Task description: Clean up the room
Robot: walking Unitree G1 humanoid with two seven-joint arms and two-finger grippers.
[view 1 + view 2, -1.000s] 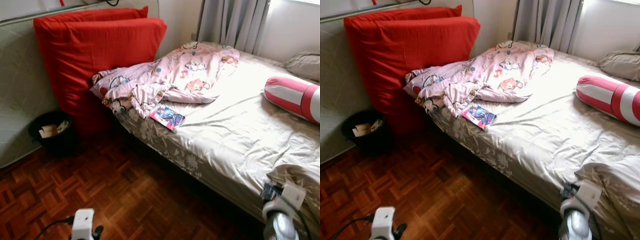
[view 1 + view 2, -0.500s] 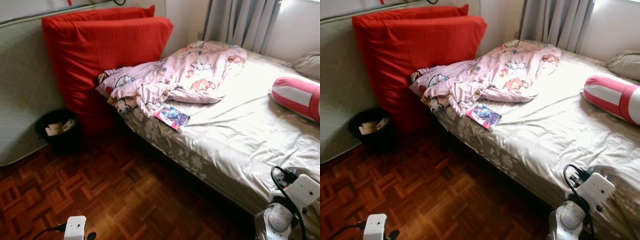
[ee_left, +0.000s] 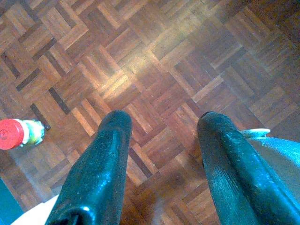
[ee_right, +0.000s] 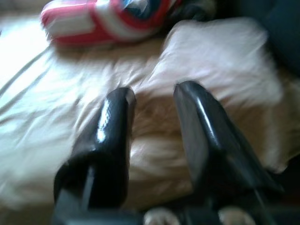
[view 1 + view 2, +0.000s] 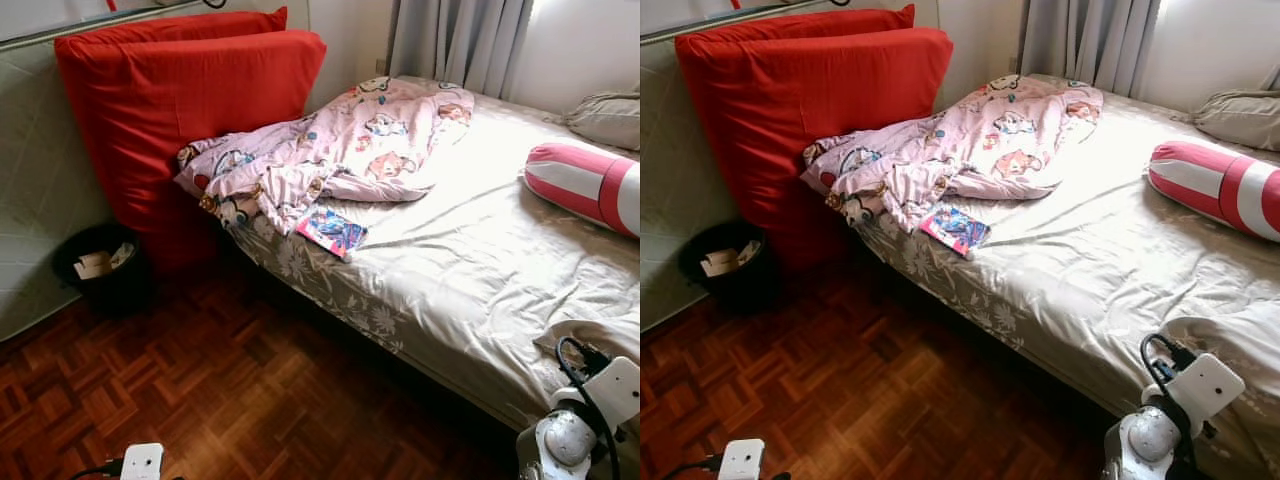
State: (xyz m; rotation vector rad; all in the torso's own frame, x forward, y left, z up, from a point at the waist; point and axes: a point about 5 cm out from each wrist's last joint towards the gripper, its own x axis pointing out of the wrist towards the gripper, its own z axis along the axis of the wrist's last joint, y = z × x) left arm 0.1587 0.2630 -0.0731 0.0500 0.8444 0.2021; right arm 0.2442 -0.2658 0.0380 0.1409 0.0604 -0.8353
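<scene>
Two hands, both spread and empty: the right hand [image 4: 152,112] hovers over the bed [image 5: 480,270], the left hand [image 3: 161,126] over bare floor [image 3: 154,51]. Farther off, the pink blanket [image 5: 330,150] lies crumpled beside a thin book [image 5: 333,231]; soft, light, best pinched at a fold.

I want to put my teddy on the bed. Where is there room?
Free: the smooth beige bedsheet between the crumpled pink cartoon blanket and the red-and-white striped bolster. Crowded: the end by the big red cushions, where the blanket and a small colourful book lie.
</scene>
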